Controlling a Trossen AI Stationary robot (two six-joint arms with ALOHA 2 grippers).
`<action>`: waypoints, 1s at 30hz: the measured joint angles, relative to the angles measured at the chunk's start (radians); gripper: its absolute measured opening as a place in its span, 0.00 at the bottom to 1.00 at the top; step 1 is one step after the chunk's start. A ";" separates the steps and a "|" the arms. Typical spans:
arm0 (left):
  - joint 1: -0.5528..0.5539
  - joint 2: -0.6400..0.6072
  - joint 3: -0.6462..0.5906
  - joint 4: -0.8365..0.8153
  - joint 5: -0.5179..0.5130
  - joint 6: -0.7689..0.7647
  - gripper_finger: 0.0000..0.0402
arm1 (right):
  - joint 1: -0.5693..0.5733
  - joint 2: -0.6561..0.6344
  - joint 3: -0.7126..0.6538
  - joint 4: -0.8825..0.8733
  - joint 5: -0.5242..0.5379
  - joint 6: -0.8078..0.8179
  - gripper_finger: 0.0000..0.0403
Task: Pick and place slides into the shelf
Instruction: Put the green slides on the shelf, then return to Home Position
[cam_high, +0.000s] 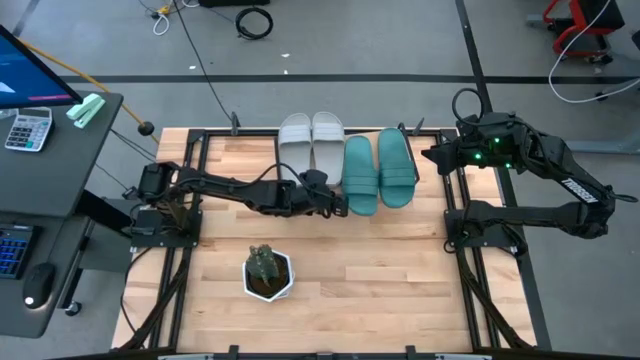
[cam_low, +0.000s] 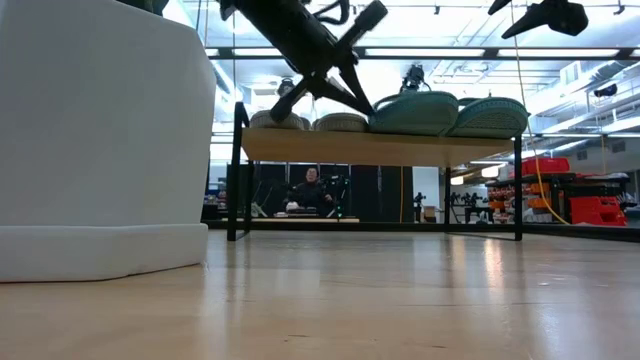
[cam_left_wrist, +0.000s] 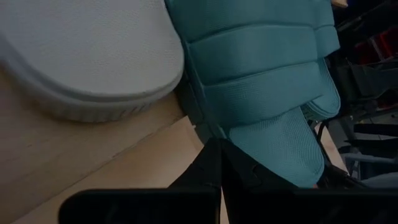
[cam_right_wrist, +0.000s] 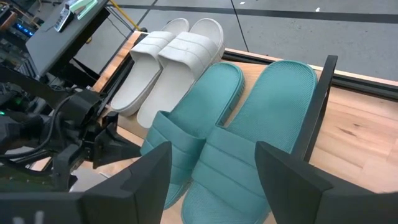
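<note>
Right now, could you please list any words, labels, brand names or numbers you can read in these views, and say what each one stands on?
None can be read.
White label on the right arm: too small to read.
Calculator keys: too small to read.
Monitor: no legible text.
Grey slides, teal slides, shelf, plant pot: no markings visible.
</note>
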 joint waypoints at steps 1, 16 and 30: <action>0.000 0.007 0.000 0.012 0.000 0.000 0.00 | 0.000 0.000 0.000 0.000 0.000 0.000 0.59; -0.004 0.014 -0.001 0.058 0.007 -0.008 0.02 | 0.000 0.000 0.000 -0.013 0.000 0.007 0.59; -0.027 -0.228 0.000 -0.067 -0.072 0.195 0.01 | 0.000 -0.001 0.000 -0.029 -0.038 -0.023 0.54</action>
